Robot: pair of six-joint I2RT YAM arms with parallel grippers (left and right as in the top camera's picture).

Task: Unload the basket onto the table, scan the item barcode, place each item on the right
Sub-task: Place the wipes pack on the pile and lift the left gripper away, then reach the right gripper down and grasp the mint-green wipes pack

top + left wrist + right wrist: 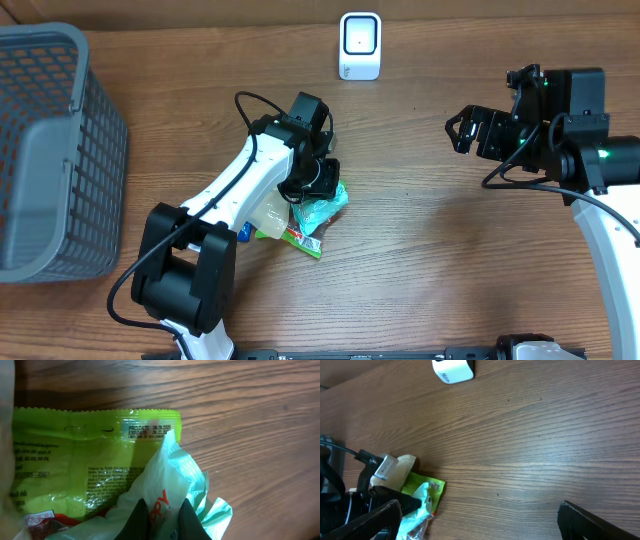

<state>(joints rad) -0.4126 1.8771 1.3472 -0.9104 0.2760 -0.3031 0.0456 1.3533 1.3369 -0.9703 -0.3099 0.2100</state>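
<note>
The left pincer (162,510) is closed tight on the mint packet (172,475), a thin pale-green and white wrapper with orange lettering. Its crinkled edge is pinched between the two dark fingers (134,520). Just under and beyond the fingertips a lime-green packet (75,460) lies flat, with printed date lines near its far serrated edge; the mint packet overlaps its corner. A pale yellow item (268,215) lies beside these, partly beneath the arm. All around is the table (260,420), brown wood with dark running grain. Farther ahead of this pincer, well apart, the white scanner (360,45) stands near the table's far edge. Well to its left a grey mesh basket (50,150) sits at the table's end. The right pincer (458,132) hangs over bare wood well to its right, jaws spread wide, holding nothing.
</note>
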